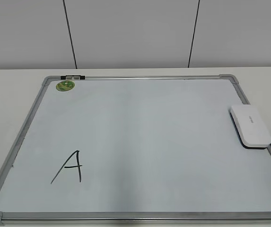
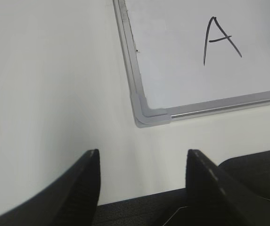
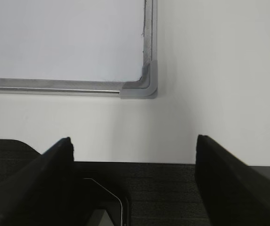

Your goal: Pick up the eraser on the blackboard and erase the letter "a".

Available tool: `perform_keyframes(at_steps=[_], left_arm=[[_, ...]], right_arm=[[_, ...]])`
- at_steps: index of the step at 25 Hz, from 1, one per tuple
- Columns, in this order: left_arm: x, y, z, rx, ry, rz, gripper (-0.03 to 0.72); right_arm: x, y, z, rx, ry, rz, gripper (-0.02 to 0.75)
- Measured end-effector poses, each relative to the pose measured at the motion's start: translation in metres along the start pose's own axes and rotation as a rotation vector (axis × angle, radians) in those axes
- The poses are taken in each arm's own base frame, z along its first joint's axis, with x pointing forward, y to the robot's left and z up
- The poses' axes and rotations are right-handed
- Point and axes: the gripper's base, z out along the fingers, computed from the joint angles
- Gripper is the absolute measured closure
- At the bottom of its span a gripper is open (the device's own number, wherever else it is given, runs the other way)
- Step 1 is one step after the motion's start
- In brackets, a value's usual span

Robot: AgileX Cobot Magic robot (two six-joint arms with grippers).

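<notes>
Letter on the board: the only mark I can find is an angular capital "A" (image 1: 69,167), at about 7 o'clock on the blackboard (image 1: 140,142); no small rounded "a" shows in any view.
Risk, wrong target: with just this one letter visible, it is presumably the mark meant; if a second, smaller letter is hidden somewhere, wiping this one would be a mistake.
Eraser: the white eraser (image 1: 250,125) lies flat at the 3 o'clock edge of the board, close against the metal frame, its dark felt underside just showing at the near end.
Risk, grasp: the eraser sits so near the frame rail that the outer finger could land on the rail instead of beside the block, and the smooth plastic shell may slip under a shallow pinch.
Risk, travel: the letter is well apart from the eraser, across the board, so a dragged rather than lifted eraser could catch the frame or shift the board on the table (image 1: 12,90).
Risk, wipe: a tilted felt face would likely leave strokes behind.
Left gripper (image 2: 142,181): fingers apart, holding nothing, hovering over the bare table just outside a grey board corner (image 2: 149,113).
Right gripper (image 3: 134,162): fingers wide apart, empty, touching nothing, above the table off another board corner (image 3: 144,87).
</notes>
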Motion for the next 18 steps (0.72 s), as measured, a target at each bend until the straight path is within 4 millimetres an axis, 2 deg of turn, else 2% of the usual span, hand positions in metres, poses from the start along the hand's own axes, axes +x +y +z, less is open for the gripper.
perform_keyframes(at_steps=[4, 12, 18], left_arm=[[0.0000, 0.0000, 0.0000, 0.000, 0.000, 0.000, 0.253], [0.0003, 0.0030, 0.0000, -0.033, 0.003, -0.026, 0.090], [0.0004, 0.0052, -0.0002, -0.057, 0.004, -0.038, 0.071]], right_arm=[[-0.0002, 0.0000, 0.0000, 0.000, -0.002, 0.002, 0.147], [-0.0002, 0.0003, 0.0000, -0.003, -0.003, 0.004, 0.148], [-0.0002, 0.0003, 0.0000, -0.004, -0.003, 0.004, 0.149]])
